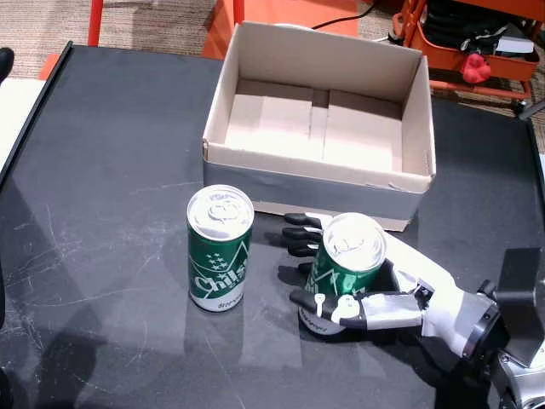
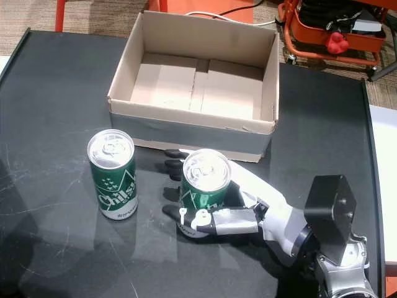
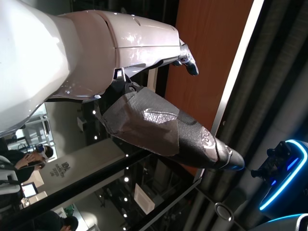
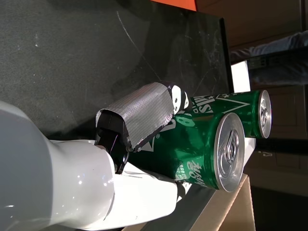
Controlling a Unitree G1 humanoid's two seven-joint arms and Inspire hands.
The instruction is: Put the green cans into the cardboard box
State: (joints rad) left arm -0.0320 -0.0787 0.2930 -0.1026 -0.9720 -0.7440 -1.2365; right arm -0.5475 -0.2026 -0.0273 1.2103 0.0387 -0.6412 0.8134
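Two green cans stand on the black table (image 1: 102, 213) in front of the open, empty cardboard box (image 1: 315, 170) (image 2: 186, 121). My right hand (image 1: 375, 307) (image 2: 229, 220) (image 4: 139, 115) is closing on the right-hand green can (image 1: 349, 256) (image 2: 205, 183) (image 4: 192, 149), fingers behind it and taped thumb across its front; the can is upright near the box's front wall. The other green can (image 1: 220, 251) (image 2: 113, 177) (image 4: 240, 103) stands free a little to the left. My left hand (image 3: 159, 120) shows only in the left wrist view, away from the table, fingers apart and holding nothing.
An orange cart (image 1: 477, 43) (image 2: 329, 25) stands beyond the table's far right corner. A white surface (image 1: 13, 102) borders the table's left edge. Bare table lies left of and in front of the cans. People (image 3: 29, 159) sit far off in the left wrist view.
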